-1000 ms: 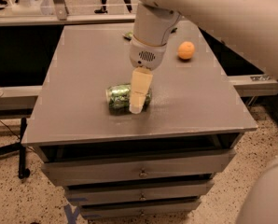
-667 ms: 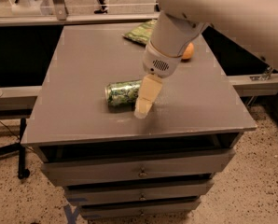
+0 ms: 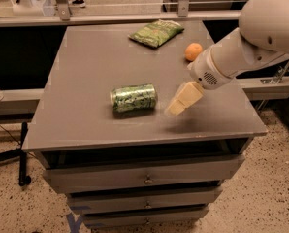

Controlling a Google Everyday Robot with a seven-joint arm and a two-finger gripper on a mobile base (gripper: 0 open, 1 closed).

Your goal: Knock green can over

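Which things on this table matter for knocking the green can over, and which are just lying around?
Job: green can, lying on its side; gripper, beside it, not touching.
Lying about: snack bag; orange, both farther back.

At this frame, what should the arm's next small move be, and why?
Probably lift the gripper up and away from the table, ending the attempt. The green can already lies on its side there, and the gripper hangs apart from it, on the side nearer the orange, so no further push looks needed.
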